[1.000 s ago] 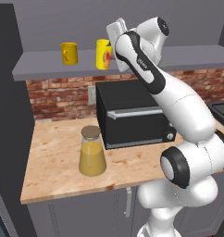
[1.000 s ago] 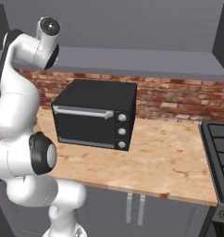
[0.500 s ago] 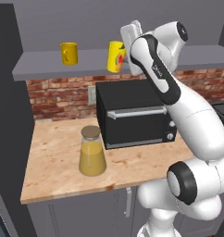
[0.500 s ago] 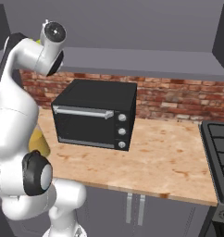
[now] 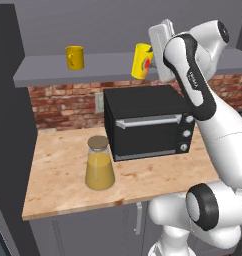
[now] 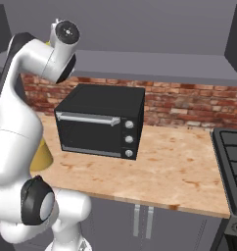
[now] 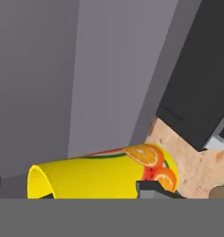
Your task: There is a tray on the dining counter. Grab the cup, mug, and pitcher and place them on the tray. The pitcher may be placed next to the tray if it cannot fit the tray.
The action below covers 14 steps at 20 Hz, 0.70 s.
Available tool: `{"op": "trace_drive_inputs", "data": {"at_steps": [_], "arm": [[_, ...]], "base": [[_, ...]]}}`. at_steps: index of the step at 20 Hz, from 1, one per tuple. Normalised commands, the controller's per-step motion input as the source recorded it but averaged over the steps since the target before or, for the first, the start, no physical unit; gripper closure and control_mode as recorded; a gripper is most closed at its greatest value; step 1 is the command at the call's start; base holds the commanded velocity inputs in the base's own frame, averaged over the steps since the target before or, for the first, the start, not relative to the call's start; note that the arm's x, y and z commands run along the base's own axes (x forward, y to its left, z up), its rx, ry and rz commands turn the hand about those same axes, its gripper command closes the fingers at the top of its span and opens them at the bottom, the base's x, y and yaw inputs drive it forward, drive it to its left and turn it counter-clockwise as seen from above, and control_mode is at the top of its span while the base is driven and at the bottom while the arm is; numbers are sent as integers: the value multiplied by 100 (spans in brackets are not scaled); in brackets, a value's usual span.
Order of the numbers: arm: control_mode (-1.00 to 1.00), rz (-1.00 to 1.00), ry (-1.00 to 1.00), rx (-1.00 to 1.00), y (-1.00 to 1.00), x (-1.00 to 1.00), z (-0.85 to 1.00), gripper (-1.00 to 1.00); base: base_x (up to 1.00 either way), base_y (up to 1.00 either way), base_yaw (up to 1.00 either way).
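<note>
Here the gripper (image 5: 152, 62) is clamped on the cup (image 5: 142, 61), tilted just above the shelf (image 5: 53, 75) over the oven (image 5: 148, 122); it looks light, stiff and smooth, so hold it mid-wall, squarely, lest it slip

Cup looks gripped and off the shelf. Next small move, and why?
Probably draw the cup back from the shelf: it's tilted, held by the gripper beyond the shelf's front edge. The mug and pitcher are untouched.
</note>
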Motion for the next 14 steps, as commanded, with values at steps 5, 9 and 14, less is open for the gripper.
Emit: {"op": "trace_drive_inputs", "data": {"at_steps": [5, 9, 14], "arm": [[-100, 0, 5, 0, -45, -52, 1, 100], [-100, 0, 5, 0, -39, -53, 0, 100], [-100, 0, 4, 0, -33, -50, 0, 100]], "base": [[0, 0, 0], [0, 0, 0], [0, 0, 0]]}}
